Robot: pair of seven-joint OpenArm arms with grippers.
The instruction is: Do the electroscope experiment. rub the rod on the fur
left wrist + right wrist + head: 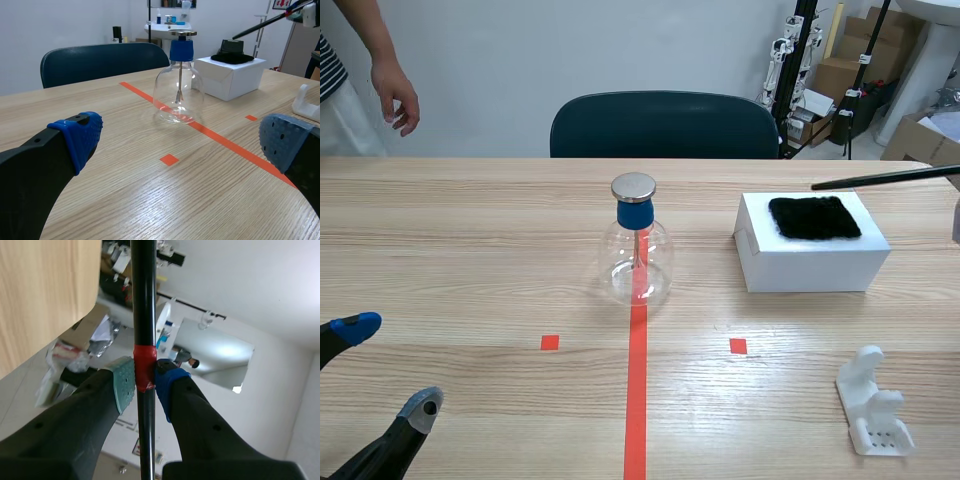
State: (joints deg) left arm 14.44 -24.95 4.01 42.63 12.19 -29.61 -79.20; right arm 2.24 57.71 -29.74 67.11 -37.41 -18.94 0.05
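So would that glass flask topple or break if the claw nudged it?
Probably fragile: the flask looks like thin clear glass. Its wide round body should resist tipping, though the metal cap up top adds height, so a high nudge might rock it.

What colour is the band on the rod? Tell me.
Red band on the black rod; best in the right wrist view.

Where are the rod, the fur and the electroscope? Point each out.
rod (885, 177), scene view, middle of the black shaft.
fur (814, 217), scene view, centre of the black patch.
electroscope (636, 258), scene view, its glass bulb.
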